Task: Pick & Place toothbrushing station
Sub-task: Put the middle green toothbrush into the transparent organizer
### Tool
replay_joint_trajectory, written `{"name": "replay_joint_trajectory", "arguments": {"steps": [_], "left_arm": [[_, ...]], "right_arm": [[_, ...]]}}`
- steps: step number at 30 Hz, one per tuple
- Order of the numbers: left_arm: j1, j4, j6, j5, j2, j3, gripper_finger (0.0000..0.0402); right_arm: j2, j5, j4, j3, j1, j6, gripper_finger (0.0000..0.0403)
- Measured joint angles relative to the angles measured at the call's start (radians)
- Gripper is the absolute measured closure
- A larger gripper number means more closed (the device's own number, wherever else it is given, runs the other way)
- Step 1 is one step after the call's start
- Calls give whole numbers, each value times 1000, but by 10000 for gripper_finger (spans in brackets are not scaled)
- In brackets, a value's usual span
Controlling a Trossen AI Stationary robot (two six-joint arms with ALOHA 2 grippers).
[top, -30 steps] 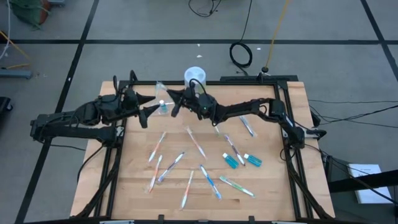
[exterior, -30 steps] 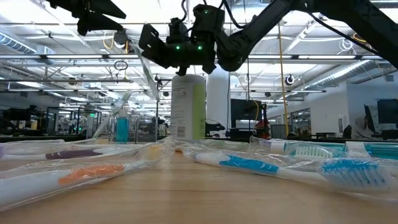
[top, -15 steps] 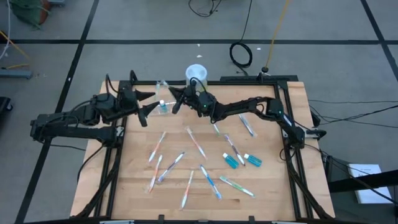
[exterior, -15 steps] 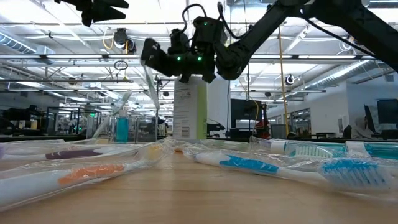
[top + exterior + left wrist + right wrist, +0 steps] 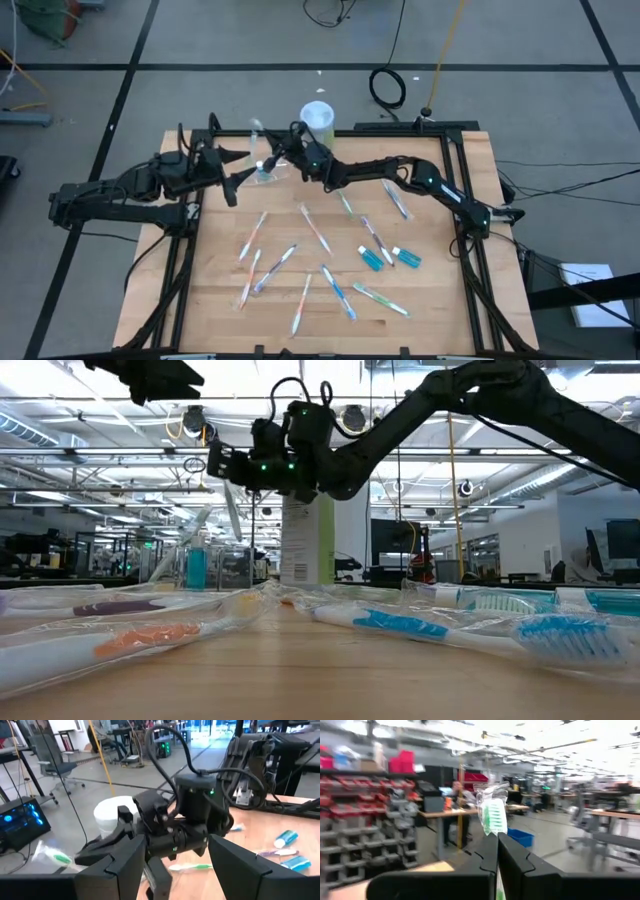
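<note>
My right gripper [image 5: 279, 152] is at the table's far left, next to the cup [image 5: 316, 116], and is shut on a clear-wrapped toothbrush [image 5: 259, 133] with green bristles [image 5: 493, 816]. My left gripper [image 5: 240, 167] is open and empty, just left of it and facing it; its fingers [image 5: 120, 870] frame the right gripper [image 5: 175, 832] in the left wrist view. A small blue tube [image 5: 263, 173] stands on the table between the two grippers. Several wrapped toothbrushes [image 5: 316, 230] and two more blue tubes [image 5: 372, 259] lie flat on the table. My right gripper pinches the wrapped toothbrush between its two fingers [image 5: 512, 862], on the wrapped handle just below the bristled head [image 5: 494, 836]. The head sticks out beyond the fingertips. The toothbrush is lifted clear of the table and slants [image 5: 232, 510] in the low view.
The cup [image 5: 305, 540] stands at the table's far edge, right of my right gripper. Loose toothbrushes [image 5: 400, 625] spread over the table's middle and near part. Cables [image 5: 388, 88] lie on the floor beyond the far edge.
My right gripper has gone toward the table's far edge with the toothbrush. The toothbrush stays lifted clear of the table.
</note>
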Motion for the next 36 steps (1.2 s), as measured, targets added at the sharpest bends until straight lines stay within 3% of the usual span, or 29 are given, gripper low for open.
{"name": "replay_joint_trajectory", "arguments": {"steps": [6,13,26,29,36], "left_arm": [[0,3,-1,0,0,0,176],[0,-18,-18,0,0,0,176],[0,-51,-75,0,0,0,176],[0,-61,-93,0,0,0,176],[0,-76,-127,0,1,0,176]], "right_arm": [[1,18,-49,-3,1,-29,403],[-7,27,-236,-4,15,-58,403],[-43,428,-295,-4,129,-400,403],[-43,441,-383,-4,150,-459,403],[-43,438,-446,-4,161,-344,380]]}}
